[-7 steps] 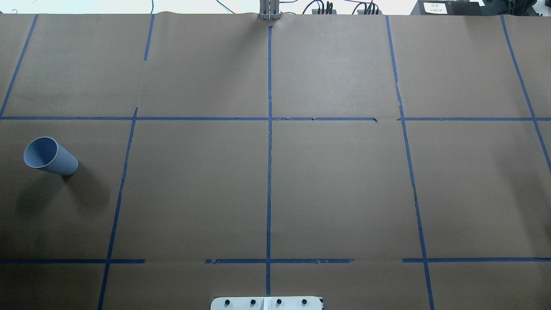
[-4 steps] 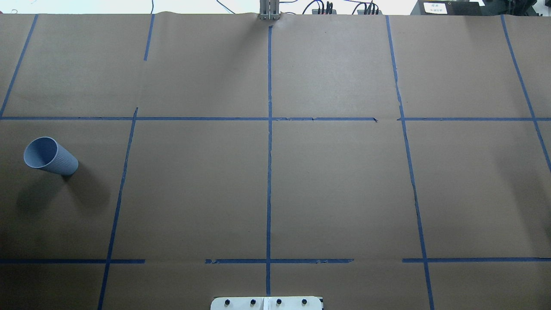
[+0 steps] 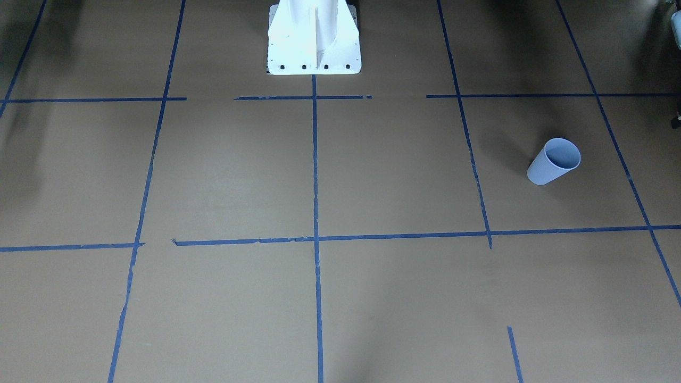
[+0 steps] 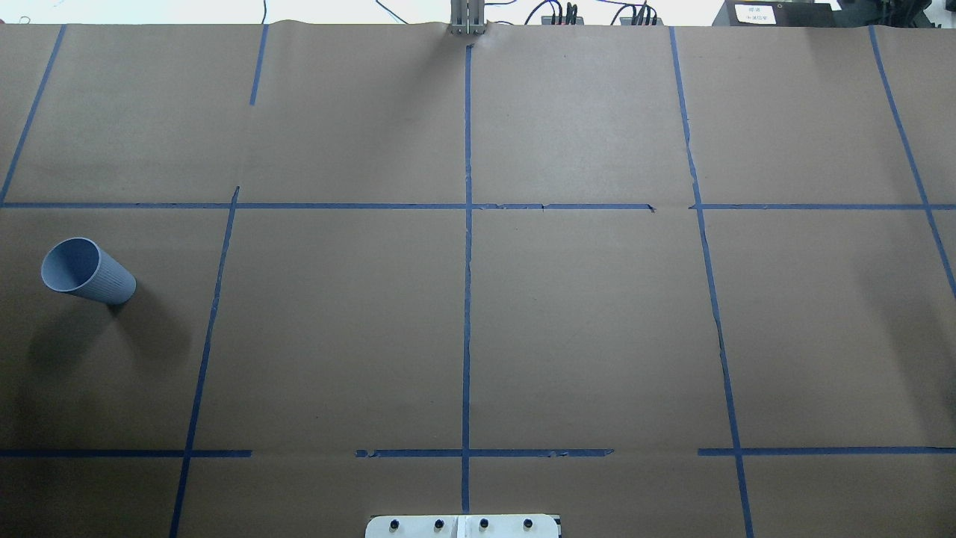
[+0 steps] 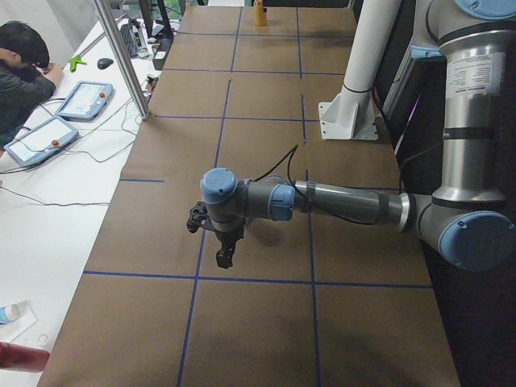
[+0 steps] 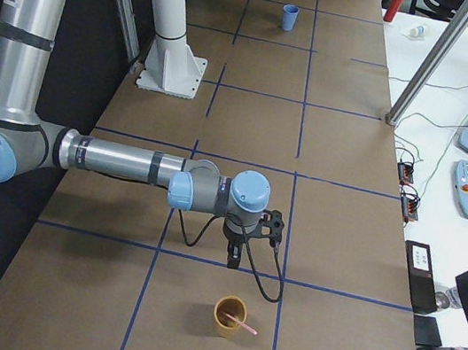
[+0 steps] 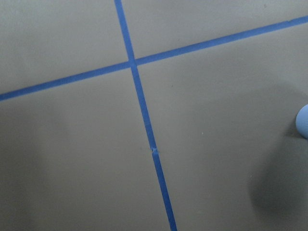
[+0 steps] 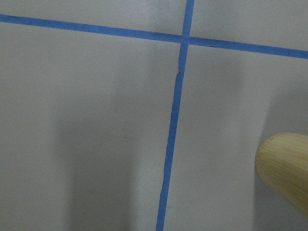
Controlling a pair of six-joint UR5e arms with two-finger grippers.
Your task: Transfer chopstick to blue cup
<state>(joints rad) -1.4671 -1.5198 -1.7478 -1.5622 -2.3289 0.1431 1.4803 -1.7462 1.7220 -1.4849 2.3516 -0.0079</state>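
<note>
One thin pink chopstick [image 6: 240, 323] leans rightward from the round tan cup [image 6: 222, 328], just near-side of our right claw [image 6: 233, 262]; its opening we cannot tell.

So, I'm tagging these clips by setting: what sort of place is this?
Probably a robotics lab: a paper-covered table gridded with blue tape, industrial robot arms, and an operator beside teach pendants.

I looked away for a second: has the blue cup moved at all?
No. In the overhead view the cup stands in the same spot as before, the same gap left of the tape line.
</note>
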